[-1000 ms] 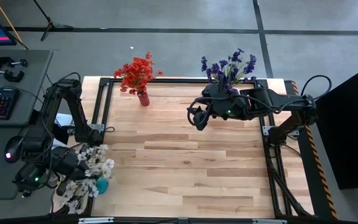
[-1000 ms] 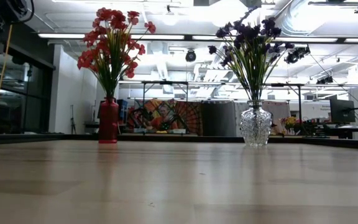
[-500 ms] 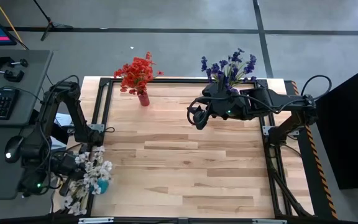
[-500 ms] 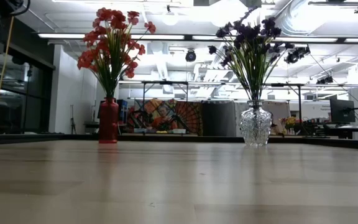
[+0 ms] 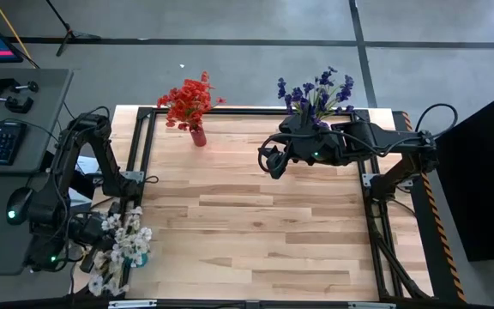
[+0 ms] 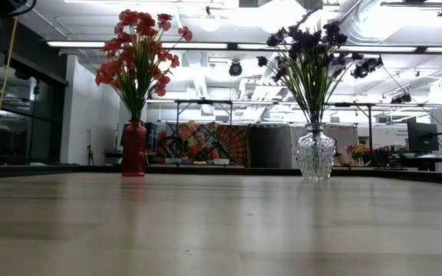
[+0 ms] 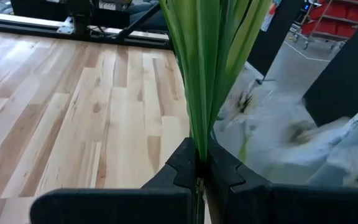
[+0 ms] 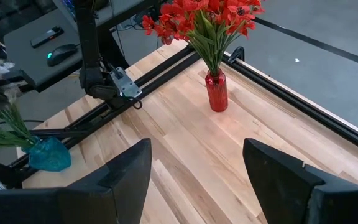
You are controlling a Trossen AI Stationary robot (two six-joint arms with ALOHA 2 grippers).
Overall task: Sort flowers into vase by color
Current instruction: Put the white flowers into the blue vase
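While most of the tabletop (image 5: 256, 223) lies bare, the left gripper (image 7: 199, 169) at its near-left edge has its jaws clamped on white flowers (image 5: 118, 249) beside a teal vase (image 8: 47, 154). The right gripper (image 8: 194, 165) hovers open-jawed by the purple flowers (image 5: 316, 93), hiding their vase.

Table (image 5: 256, 223) pale planked wood, satin sheen; purple-flower vase (image 6: 315, 156) cut glass.

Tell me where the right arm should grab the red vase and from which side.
Grip the red vase around its narrow body below the stems, coming in level from the table's centre side; the red flowers fan out overhead and block a top approach. The right end effector is open.
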